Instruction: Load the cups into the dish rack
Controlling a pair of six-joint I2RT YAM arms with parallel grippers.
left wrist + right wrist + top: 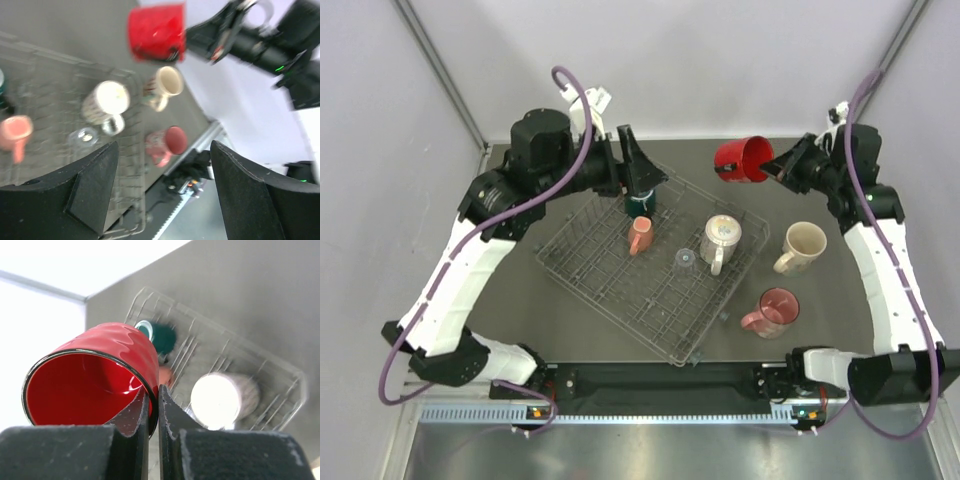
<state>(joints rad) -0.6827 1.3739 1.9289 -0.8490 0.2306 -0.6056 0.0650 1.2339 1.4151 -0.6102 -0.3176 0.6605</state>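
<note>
My right gripper (pixel 781 166) is pinching the glossy red mug (pixel 740 158) by its rim, my left gripper (pixel 164 150) gapes wide, so next I'd swing the mug over the silver wire dish rack (pixel 620 290).

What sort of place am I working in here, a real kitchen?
Likely a lab test booth, not a kitchen: plain white walls, a dark table, only a dish rack and mugs.

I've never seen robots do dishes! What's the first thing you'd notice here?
The shiny red mug, held up in the air over the table's far right by the right gripper, which pinches its rim. Next, the big wire dish rack in the middle, and the left gripper open above the dark teal mug standing in its far corner.
</note>
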